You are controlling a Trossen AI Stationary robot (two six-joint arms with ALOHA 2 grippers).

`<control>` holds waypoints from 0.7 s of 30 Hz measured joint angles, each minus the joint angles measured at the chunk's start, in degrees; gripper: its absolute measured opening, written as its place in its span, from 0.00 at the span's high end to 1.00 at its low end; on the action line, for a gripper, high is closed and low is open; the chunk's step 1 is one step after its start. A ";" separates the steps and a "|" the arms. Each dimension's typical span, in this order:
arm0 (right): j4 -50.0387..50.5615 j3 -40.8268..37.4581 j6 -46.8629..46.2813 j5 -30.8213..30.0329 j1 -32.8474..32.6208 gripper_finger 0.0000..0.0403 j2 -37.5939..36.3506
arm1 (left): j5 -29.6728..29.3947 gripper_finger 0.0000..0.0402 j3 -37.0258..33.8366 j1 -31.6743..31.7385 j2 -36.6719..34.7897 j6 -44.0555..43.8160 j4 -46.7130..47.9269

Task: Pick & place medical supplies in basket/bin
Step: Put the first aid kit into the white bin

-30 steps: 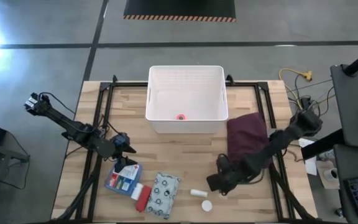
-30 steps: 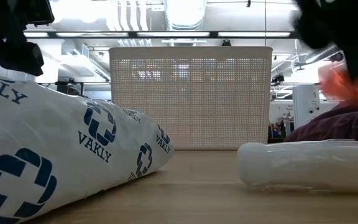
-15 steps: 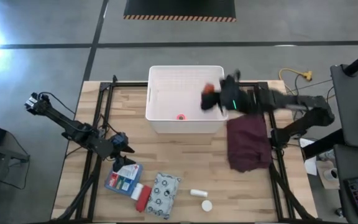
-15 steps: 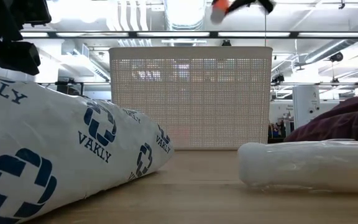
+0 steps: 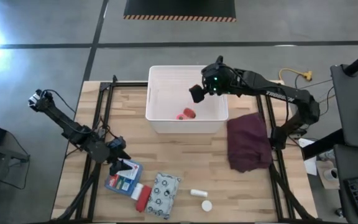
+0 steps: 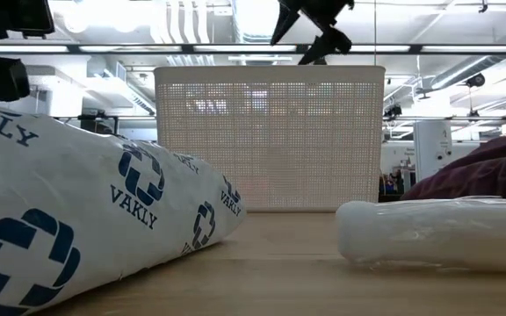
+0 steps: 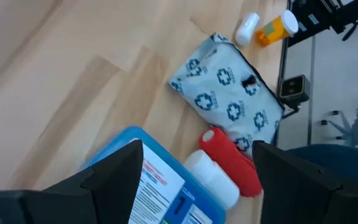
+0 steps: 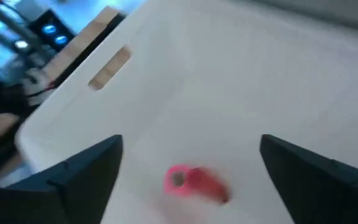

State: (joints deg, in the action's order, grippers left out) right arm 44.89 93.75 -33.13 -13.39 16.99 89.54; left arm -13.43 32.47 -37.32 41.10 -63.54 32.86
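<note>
The white bin (image 5: pixel 185 78) stands at the table's far middle. My right gripper (image 5: pixel 197 93) hangs open over its inside, with a red-pink item (image 8: pixel 194 182) lying on the bin floor (image 5: pixel 186 114) below it. My left gripper (image 5: pixel 118 163) is open just above the blue flat packet (image 7: pixel 148 186), which lies flat on the table near the front left. Beside the packet lie a red tube (image 7: pixel 232 165), the white patterned pouch (image 5: pixel 165 194), a small white bottle (image 5: pixel 197 193) and an orange pill bottle with a white cap (image 5: pixel 207 205).
A maroon cloth (image 5: pixel 248 142) lies crumpled on the table right of the bin. Black frame rails (image 5: pixel 98 130) run along the table's left and right sides. Bare wood lies between the bin and the items at the front.
My right gripper has risen from the table's near side beside the cloth and swung to the far edge over the bin, carrying a red-orange item. It has opened there, and the item now lies on the bin floor. My left gripper has edged toward the blue packet.
</note>
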 joint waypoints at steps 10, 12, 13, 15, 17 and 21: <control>16.67 6.44 8.51 -9.40 -10.80 0.01 -2.51 | 7.02 0.29 4.30 -1.03 2.39 -10.63 15.37; 21.68 6.54 5.09 -9.45 -12.81 0.01 -2.54 | 9.39 0.29 5.72 -1.05 4.36 -13.28 20.87; 23.87 6.44 3.68 -9.14 -13.68 0.01 -2.54 | 10.39 0.29 6.21 -1.03 5.54 -13.78 22.91; 28.37 5.97 -0.20 -7.97 -15.60 0.01 -2.37 | 12.24 0.29 6.39 -1.03 8.23 -15.08 27.13; 31.54 4.86 -3.09 -7.26 -17.54 0.01 -2.03 | 14.22 0.29 5.74 -0.94 11.12 -18.84 30.05; 32.96 3.38 -5.43 -7.53 -21.88 0.01 -2.69 | 16.52 0.29 4.98 -0.97 15.01 -25.78 30.36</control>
State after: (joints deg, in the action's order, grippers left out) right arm 77.86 97.13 -38.57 -20.92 -4.89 86.85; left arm 3.09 37.45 -38.29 56.11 -89.33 63.22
